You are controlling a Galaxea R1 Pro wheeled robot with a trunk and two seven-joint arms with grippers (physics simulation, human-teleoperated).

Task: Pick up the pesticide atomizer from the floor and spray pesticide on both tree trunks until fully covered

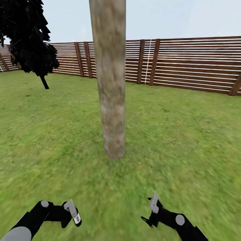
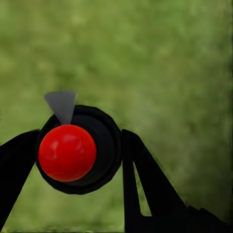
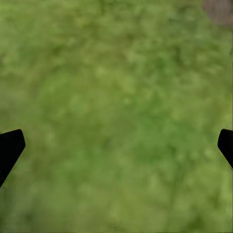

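Left gripper [image 2: 77, 155] clamped on pesticide atomizer [image 2: 68, 153], red top facing the wrist camera, black fingers [image 2: 145, 179] touching both its sides. Right gripper [image 3: 116, 145] wide open, empty, over grass [image 3: 116, 97]. Tree trunk [image 1: 110, 83] stands ahead, between both grippers; fence [image 1: 187, 63] beyond.

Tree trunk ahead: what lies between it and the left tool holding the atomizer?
Only bare grass, as the head view shows. Nothing stands between the tree trunk and the left tool gripping the pesticide atomizer.
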